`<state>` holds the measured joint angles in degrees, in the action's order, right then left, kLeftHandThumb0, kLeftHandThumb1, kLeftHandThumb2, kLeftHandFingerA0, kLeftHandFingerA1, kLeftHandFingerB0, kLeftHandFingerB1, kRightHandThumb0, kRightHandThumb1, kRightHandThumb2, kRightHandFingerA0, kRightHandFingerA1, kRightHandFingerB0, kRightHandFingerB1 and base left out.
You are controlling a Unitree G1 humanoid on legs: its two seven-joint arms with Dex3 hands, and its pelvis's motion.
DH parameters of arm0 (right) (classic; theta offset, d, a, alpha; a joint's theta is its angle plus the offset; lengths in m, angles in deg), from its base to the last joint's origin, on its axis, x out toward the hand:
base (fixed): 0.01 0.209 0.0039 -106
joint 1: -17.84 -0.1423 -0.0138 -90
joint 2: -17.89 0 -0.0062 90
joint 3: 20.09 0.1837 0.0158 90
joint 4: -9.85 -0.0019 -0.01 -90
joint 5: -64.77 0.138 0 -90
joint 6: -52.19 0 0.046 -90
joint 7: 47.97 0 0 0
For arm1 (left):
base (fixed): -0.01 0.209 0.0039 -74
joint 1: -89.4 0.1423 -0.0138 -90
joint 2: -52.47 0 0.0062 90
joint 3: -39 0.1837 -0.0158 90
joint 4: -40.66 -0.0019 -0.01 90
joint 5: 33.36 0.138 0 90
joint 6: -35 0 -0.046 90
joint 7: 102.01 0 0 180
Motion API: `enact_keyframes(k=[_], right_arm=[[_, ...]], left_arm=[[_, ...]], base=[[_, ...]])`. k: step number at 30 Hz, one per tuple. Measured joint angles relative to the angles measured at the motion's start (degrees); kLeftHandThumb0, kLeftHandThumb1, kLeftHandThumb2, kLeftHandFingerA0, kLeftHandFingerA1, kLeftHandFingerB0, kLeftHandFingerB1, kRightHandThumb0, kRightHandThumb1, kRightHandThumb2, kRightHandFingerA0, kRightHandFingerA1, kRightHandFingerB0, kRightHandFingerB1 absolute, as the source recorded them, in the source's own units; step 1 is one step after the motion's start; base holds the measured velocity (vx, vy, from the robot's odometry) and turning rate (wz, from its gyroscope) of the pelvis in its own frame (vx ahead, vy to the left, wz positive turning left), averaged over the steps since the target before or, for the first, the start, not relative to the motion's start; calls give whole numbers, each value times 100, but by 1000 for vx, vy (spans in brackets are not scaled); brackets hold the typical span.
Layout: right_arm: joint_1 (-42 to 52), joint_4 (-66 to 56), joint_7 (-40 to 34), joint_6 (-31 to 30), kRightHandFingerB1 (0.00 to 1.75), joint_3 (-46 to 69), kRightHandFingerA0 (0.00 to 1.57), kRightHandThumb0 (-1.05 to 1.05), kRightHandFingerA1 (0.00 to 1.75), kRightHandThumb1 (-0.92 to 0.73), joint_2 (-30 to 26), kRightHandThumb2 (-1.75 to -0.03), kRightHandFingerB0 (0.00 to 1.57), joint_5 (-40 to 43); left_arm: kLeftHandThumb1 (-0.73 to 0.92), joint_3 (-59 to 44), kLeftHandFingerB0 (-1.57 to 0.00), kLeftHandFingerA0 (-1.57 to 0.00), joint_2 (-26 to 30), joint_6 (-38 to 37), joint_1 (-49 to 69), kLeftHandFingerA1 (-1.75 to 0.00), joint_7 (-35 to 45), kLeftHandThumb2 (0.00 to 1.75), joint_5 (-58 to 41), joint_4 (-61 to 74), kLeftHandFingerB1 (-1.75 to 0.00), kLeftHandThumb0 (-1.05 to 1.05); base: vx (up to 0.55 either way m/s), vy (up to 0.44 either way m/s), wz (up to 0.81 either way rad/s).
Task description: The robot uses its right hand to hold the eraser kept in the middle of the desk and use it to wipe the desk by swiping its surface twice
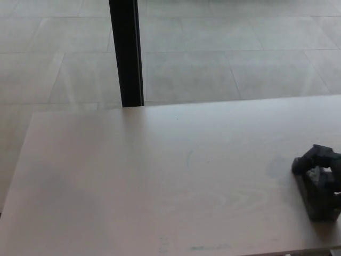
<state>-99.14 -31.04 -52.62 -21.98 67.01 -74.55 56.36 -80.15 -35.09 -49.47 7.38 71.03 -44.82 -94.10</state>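
The dark eraser (319, 201) lies flat on the pale wooden desk (160, 181) at the far right edge of the head view. My right hand (322, 166) is black and rests on top of the eraser, fingers curled round it; most of the hand and all of the arm are cut off by the picture's right edge. The left hand does not show.
A black vertical post (127, 53) stands just behind the desk's far edge, left of centre. Grey tiled floor (224, 48) lies beyond. The desk's left edge runs near the picture's left side, and its front edge at the bottom.
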Motion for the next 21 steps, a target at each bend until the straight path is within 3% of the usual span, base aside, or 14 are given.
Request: enact_keyframes(k=[1,6,7,8,9,10,12,13,14,16,17,18,19,21], right_arm=[[9,57,4,7,148,105,109,-14,175,-54,-20,-108,74,29],[104,157,-10,7,161,543,97,-18,175,-53,-45,-111,78,194],[119,172,-14,7,162,610,96,-22,175,-52,-37,-112,75,223],[134,180,-21,7,162,644,96,-22,175,-52,-21,-112,75,237],[149,182,-25,9,163,665,96,-22,175,-50,-11,-111,75,247],[167,196,-34,21,158,686,94,-21,175,-51,14,-108,79,260],[168,206,-81,53,159,692,93,-23,175,-56,107,-99,75,272],[167,198,-101,60,160,687,94,-21,175,-57,152,-100,75,273],[165,179,-125,62,162,679,94,-21,175,-57,199,-101,73,273],[158,135,-169,62,161,636,94,-22,175,-56,290,-102,73,270],[155,117,-188,63,161,608,95,-24,175,-57,323,-99,73,267],[153,108,-198,63,161,592,95,-24,175,-57,348,-99,73,266],[141,59,-231,64,161,532,93,-21,175,-60,448,-98,71,258],[126,-32,-256,64,163,452,94,-19,175,-57,647,-95,72,258]], left_arm=[[65,0,-58,-69,0,0,-3,-97,0,60,0,-3,-72,-38],[65,34,-60,-70,26,-103,-57,-95,0,59,9,-298,-73,-39],[47,41,-56,-73,33,-131,-63,-89,0,93,10,-369,-74,-41],[47,53,-56,-73,35,-141,-62,-89,-1,93,12,-376,-74,-41],[66,66,-59,-69,35,-145,-55,-92,-4,59,15,-361,-72,-41],[47,91,-57,-73,39,-158,-51,-90,-5,93,21,-329,-74,-42],[65,103,-59,-69,46,-180,-38,-98,-5,60,17,-278,-74,-39],[46,98,-57,-73,47,-183,-43,-90,-5,92,11,-279,-75,-41],[65,94,-57,-64,47,-184,-46,-94,-5,61,7,-279,-72,-39],[65,79,-58,-67,53,-212,-87,-94,3,60,-6,-348,-73,-41],[46,73,-56,-71,56,-235,-109,-89,8,93,-10,-384,-74,-42],[46,73,-56,-71,61,-247,-117,-89,8,93,-10,-404,-74,-42],[64,72,-60,-66,67,-263,-117,-93,8,61,-12,-411,-73,-41],[65,83,-59,-67,66,-264,-98,-93,7,61,-10,-319,-73,-40]], base=[[0,0,0],[0,0,0],[0,0,0],[0,0,0],[0,0,0],[0,0,0],[0,0,0],[0,0,0],[0,0,0],[0,0,0],[0,0,0],[0,0,0],[0,0,0],[0,0,0]])
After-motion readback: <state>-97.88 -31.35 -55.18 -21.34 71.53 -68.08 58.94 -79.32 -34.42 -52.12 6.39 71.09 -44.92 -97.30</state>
